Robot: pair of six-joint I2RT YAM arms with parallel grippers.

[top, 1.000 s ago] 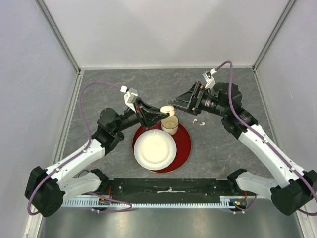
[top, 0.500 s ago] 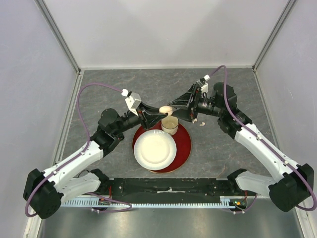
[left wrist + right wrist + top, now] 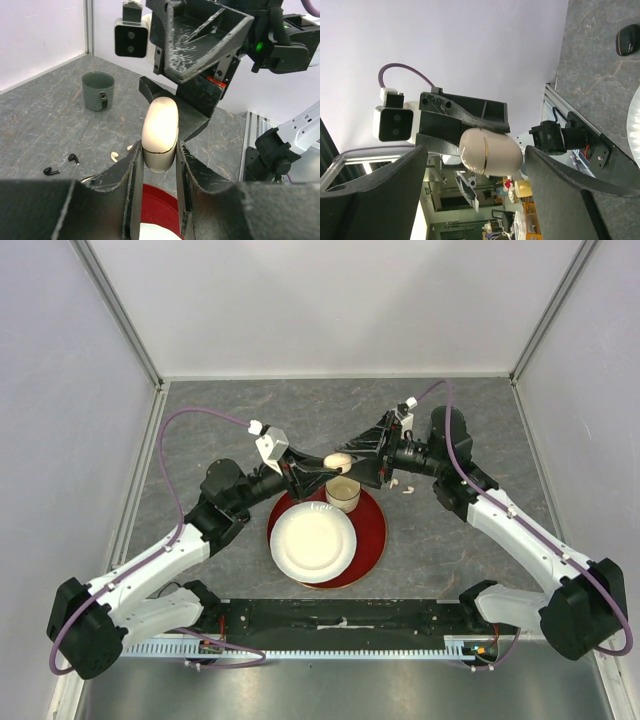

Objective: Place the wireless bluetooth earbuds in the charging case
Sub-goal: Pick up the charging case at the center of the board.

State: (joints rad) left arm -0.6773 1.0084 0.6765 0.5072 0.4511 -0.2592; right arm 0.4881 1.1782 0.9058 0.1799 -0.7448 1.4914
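My left gripper (image 3: pixel 334 466) is shut on a cream charging case (image 3: pixel 338 460) with a gold seam, lid closed, and holds it in the air above the paper cup. In the left wrist view the case (image 3: pixel 159 132) stands upright between the fingers of my left gripper (image 3: pixel 159 150). My right gripper (image 3: pixel 352 456) is open and faces the case, a finger on each side of it without touching. The case (image 3: pixel 490 151) lies sideways in the right wrist view, between the fingers of my right gripper (image 3: pixel 476 150). White earbuds (image 3: pixel 405 485) lie on the table; the black pair (image 3: pixel 74 158) lies beside them.
A paper cup (image 3: pixel 343 492) and a white plate (image 3: pixel 312 540) sit on a red plate (image 3: pixel 372 538). A grey-green mug (image 3: pixel 98 91) stands on the table behind the earbuds. A dark oval object (image 3: pixel 627 40) lies on the table. Walls enclose the table.
My right gripper has moved left toward the case and now straddles it. My left gripper has kept the case nearly still.
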